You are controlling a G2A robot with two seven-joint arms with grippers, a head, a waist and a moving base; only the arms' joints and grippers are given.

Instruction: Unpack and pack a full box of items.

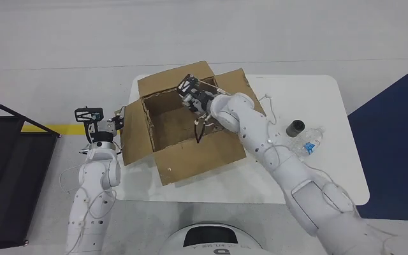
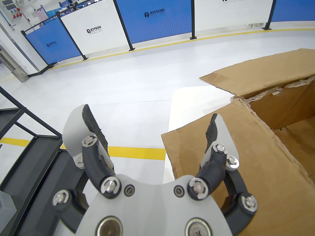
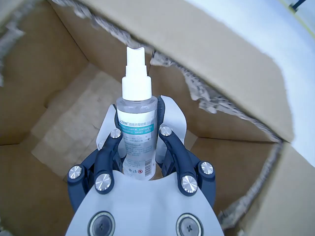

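An open cardboard box (image 1: 191, 156) with torn flaps sits on the white table (image 1: 319, 172). My right gripper (image 3: 136, 110) is over the box's far inner corner, shut on a clear spray bottle (image 3: 137, 124) with a white nozzle; in the top view this gripper (image 1: 190, 89) sits at the box's far rim. The box floor (image 3: 64, 114) below it looks bare. My left gripper (image 2: 150, 126) is open and holds nothing, beside the box's left flap (image 2: 221, 173), off the table's left edge; from the top it (image 1: 89, 116) is left of the box.
On the table to the right of the box lie a dark cylinder (image 1: 295, 128) and a clear plastic bottle with a blue label (image 1: 308, 144). A black rack (image 1: 19, 172) stands on the floor at the left. Blue and white partition panels (image 2: 157, 13) stand across the floor.
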